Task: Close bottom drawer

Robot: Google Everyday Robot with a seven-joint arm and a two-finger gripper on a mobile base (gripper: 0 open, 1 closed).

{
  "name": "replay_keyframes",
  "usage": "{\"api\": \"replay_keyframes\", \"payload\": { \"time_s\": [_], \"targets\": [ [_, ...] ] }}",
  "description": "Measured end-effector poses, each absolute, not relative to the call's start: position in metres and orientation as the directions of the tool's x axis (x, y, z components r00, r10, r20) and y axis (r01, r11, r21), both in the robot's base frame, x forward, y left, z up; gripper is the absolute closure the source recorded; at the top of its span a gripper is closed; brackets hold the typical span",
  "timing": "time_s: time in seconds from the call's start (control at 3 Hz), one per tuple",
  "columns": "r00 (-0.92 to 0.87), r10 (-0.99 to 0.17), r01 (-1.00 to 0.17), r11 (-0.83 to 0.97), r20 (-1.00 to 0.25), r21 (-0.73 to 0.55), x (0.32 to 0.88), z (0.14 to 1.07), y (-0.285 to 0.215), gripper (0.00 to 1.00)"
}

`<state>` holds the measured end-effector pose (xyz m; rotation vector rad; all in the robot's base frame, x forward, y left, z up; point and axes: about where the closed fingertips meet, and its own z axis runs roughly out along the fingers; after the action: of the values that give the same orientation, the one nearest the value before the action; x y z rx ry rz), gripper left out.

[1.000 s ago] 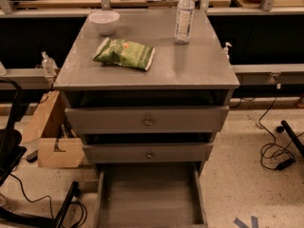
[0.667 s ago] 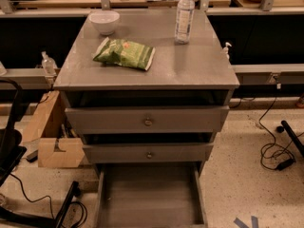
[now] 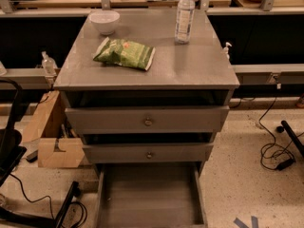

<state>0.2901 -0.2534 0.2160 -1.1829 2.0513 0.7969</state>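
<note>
The bottom drawer (image 3: 149, 194) is pulled far out toward the near side, under the middle drawer (image 3: 148, 152). Its long grey tray is open and looks empty. Its front panel and knob are below the near edge of the view, so I cannot see them.

The pincer is nowhere in the view, so I cannot tell if it is apart or together.

I judge the drawer to be stiff wood that is not fragile, and rather light because nothing lies in it. It should slide straight back. No real grasp is needed: a flat push on the middle of the front panel, near the knob, should be best. A push at one corner could skew the tray and make it jam.

Compared with the earlier frames, nothing has changed. The drawer is out just as far, and the bag (image 3: 124, 54), bowl (image 3: 104, 21) and bottle (image 3: 185, 15) on the table (image 3: 190, 65) have not moved.
</note>
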Motion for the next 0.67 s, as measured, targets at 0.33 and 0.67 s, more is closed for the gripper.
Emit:
{"api": "replay_keyframes", "payload": {
  "time_s": [0.33,0.67],
  "targets": [
    [-0.410,-0.539,-0.891,0.410,-0.736,0.196,0.292,0.180,-0.243,1.00],
    [-0.402,-0.549,-0.894,0.410,-0.733,0.182,0.310,0.159,-0.234,1.00]
  ]
}}
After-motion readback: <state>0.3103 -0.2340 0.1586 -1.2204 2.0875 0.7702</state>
